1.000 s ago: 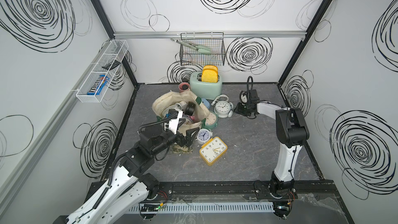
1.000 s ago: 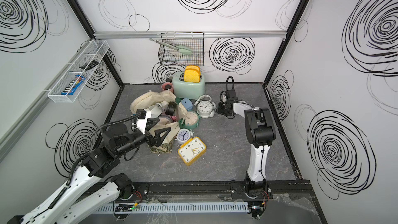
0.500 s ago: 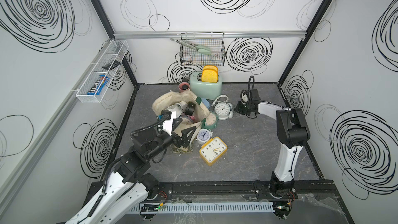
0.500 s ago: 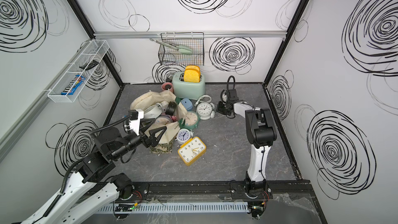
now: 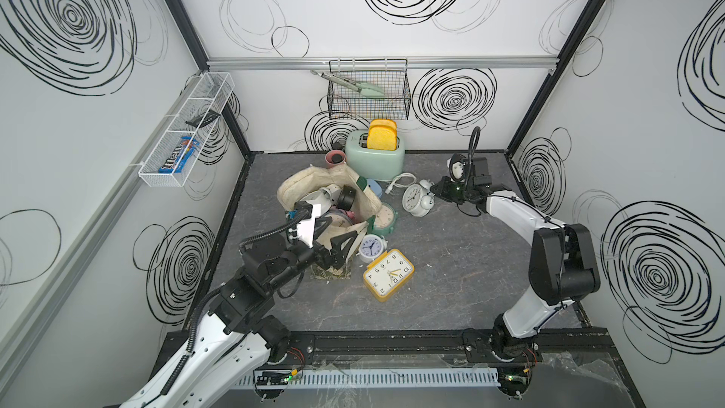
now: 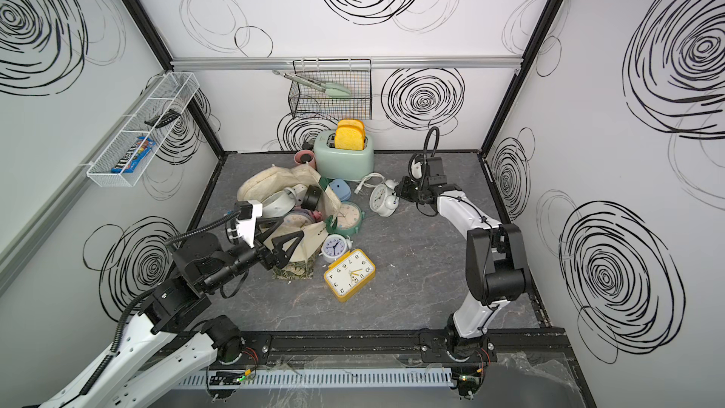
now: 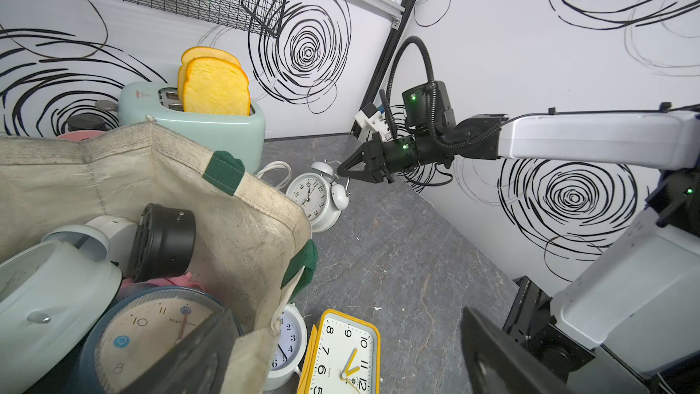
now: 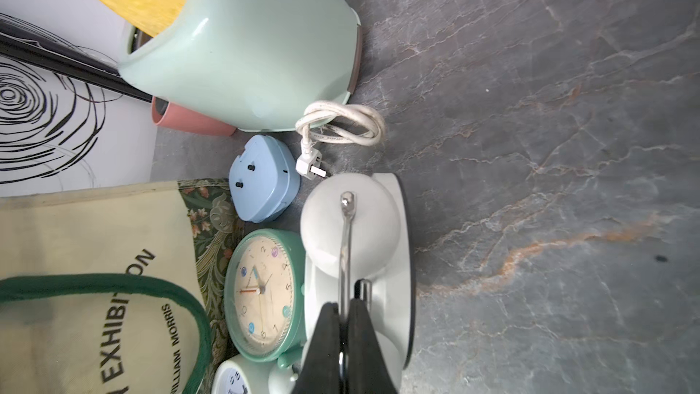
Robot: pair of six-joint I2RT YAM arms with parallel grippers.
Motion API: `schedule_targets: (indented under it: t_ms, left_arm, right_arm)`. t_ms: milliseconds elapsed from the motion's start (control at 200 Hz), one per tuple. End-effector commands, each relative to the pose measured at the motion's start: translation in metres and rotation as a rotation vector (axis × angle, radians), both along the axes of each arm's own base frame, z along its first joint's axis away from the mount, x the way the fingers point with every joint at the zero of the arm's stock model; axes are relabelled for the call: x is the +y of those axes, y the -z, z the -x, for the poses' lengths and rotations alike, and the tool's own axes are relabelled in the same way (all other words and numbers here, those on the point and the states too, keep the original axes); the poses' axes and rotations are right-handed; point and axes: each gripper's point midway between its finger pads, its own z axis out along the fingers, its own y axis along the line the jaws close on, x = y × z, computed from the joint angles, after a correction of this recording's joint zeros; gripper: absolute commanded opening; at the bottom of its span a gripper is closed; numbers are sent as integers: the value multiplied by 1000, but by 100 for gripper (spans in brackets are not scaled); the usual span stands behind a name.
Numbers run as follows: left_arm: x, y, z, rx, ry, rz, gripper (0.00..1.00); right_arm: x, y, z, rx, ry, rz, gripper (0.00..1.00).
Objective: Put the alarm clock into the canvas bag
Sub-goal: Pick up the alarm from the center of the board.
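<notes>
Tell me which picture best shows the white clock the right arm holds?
The left wrist view: the white clock shows face, bells and handle. Both top views show it small; the right wrist view, only bell and handle.

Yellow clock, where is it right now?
In both top views the yellow clock lies face up, just in front of the small white clock beside the bag.
</notes>
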Motion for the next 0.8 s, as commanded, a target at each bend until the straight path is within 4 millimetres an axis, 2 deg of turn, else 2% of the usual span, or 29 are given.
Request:
schedule_targets:
  t_ms: [0, 330, 540, 690, 795]
  left_arm:
    - [0, -9, -1, -36, -6, 28, 96]
    - [-6, -10, 1, -38, 27, 32, 96]
    - [-19, -18, -1, -80, 55, 43, 96]
    - [-37, -26, -2, -156, 40, 25, 96]
    - [-55, -26, -3, -221, 16, -23, 96]
  right_arm:
    - [8, -36, 4, -88, -28, -62, 0]
    - [17, -85, 22, -180, -75, -152, 0]
    - [22, -146, 34, -315, -86, -229, 0]
    - [20, -192, 42, -379, -48, -247, 0]
    - [15, -213, 47, -386, -3, -263, 0]
